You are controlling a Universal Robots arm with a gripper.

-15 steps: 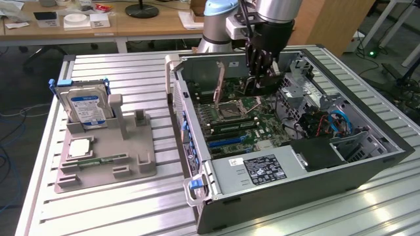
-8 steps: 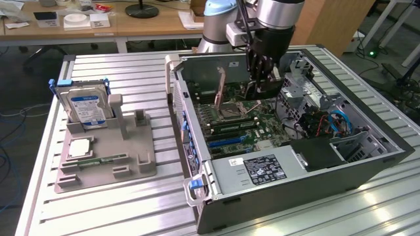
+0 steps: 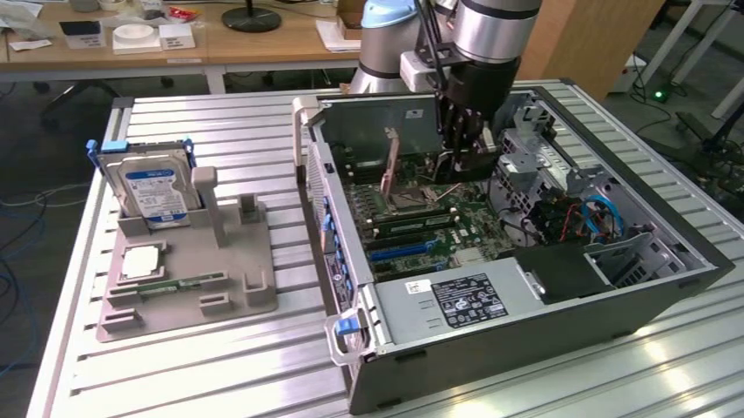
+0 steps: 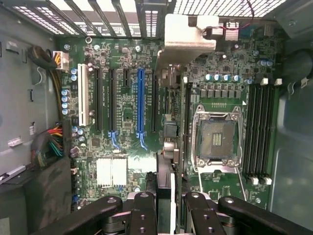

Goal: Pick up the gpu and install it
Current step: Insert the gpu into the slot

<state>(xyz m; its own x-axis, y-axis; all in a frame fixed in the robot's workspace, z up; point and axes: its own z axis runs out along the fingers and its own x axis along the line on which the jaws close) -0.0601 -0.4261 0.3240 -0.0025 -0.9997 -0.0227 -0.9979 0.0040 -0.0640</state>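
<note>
**Card held edge-on over the board**

The gripper [image 4: 168,208] clamps the gpu [image 4: 165,169], seen along its top edge. Its pale metal bracket [image 4: 188,36] lies at the far end. Below is the green motherboard [image 4: 127,147], with the card between a blue slot [image 4: 141,100] and the processor socket [image 4: 216,137].

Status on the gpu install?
Hand shut on gpu, inside PC case. Card edge-on over motherboard; seating can't tell. Blue slot alongside, unoccupied.

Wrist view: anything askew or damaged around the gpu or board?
Nothing looks damaged or spilled. The gpu sits edge-on in the gripper, roughly in line with the expansion slots. The CPU socket is empty, contacts exposed.
</note>
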